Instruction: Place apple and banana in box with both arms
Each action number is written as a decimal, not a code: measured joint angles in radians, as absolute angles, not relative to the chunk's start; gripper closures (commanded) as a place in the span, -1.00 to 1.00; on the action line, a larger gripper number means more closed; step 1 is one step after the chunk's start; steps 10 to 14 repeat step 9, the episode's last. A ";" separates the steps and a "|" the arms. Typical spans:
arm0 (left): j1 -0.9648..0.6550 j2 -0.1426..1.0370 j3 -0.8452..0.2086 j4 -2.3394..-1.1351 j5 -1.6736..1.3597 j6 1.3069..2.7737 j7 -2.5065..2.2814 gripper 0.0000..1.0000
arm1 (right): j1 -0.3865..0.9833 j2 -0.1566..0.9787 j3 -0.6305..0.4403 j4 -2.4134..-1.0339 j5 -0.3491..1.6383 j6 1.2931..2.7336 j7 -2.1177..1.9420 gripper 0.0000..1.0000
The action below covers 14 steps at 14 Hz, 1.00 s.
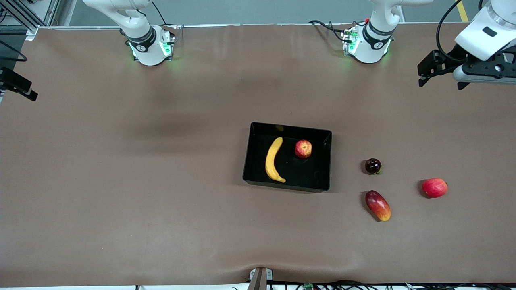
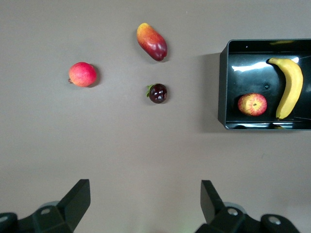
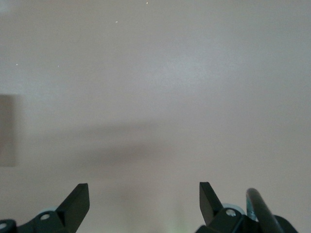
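Already the banana (image 1: 274, 160) and apple (image 1: 303, 148) lie apart in the box (image 1: 290, 128), the apple toward the left arm's end.
Outside it, toward that end, sit a dark fruit (image 1: 373, 166), a mango (image 1: 378, 205) and a pink-red fruit (image 1: 434, 187). Left gripper (image 2: 146, 199) hangs over bare table (image 1: 121, 181) with fingers spread, empty; right gripper (image 3: 145, 200) waits likewise, gaping over bare table. No writing is legible.

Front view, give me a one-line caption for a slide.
Banana and apple lie in the black box; left gripper open at the table's edge, three other fruits outside.
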State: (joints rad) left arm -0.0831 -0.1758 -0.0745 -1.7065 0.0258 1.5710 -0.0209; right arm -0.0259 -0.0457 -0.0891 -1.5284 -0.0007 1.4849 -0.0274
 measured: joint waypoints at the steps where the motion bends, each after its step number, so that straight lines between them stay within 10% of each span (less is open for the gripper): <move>1: -0.081 -0.176 -0.074 -1.701 0.026 1.567 -0.021 -1.00 | -0.026 -0.046 -0.089 -1.528 -0.002 1.485 -0.027 -1.00; 14: -0.076 -0.119 -0.073 -1.650 0.026 1.550 -0.022 -1.00 | -0.026 -0.046 -0.090 -1.528 -0.004 1.484 -0.027 -1.00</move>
